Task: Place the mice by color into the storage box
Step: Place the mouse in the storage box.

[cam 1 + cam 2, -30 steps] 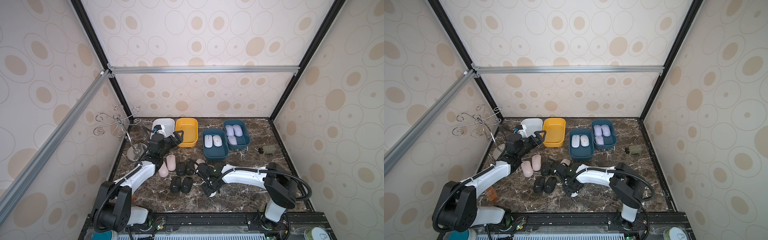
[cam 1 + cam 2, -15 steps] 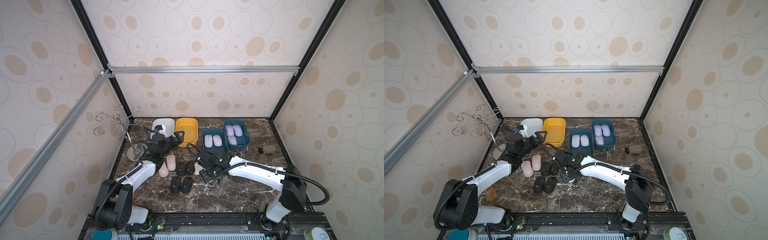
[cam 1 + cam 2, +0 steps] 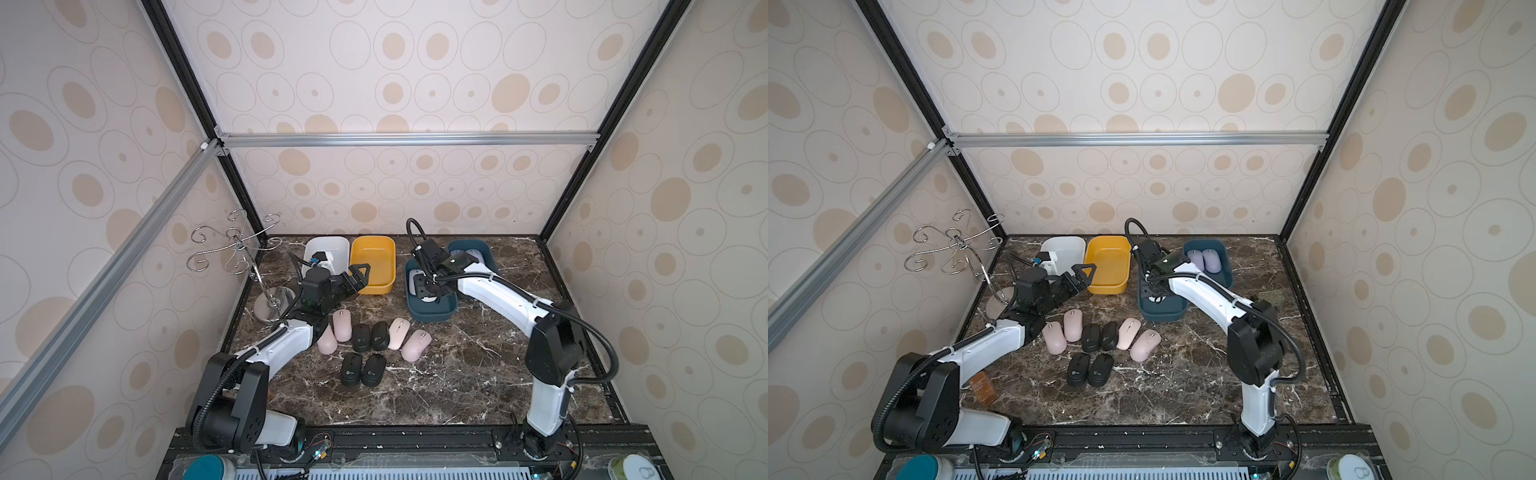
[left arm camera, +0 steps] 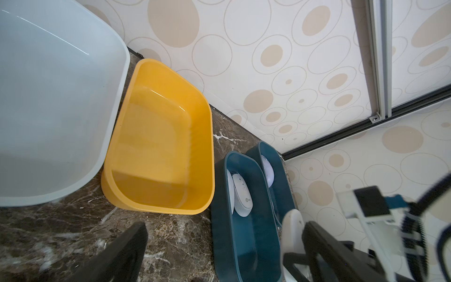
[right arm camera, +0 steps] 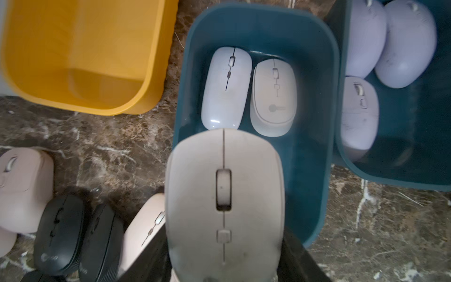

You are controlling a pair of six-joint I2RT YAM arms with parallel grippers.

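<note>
— Marble table (image 3: 457, 374); where's the white mouse (image 5: 224, 195)?
— Clamped in the right gripper (image 3: 429, 286), over the nearer teal bin (image 5: 314, 171), which holds two whites. The left gripper (image 3: 353, 280) gapes empty by the yellow bin (image 3: 374, 286).
— Next?
— Probably lower and release. Pink mice (image 3: 342, 325) and black mice (image 3: 361, 336) lie near-left.

Lighting even, diffuse, from above; shadows faint. Top views bright and sharp, straight lines bowed toward edges. Thin glare streaks in white bin (image 4: 61, 61) and yellow bin (image 4: 158, 127). Right wrist view blurred; close white mouse (image 5: 224, 195) soft.
</note>
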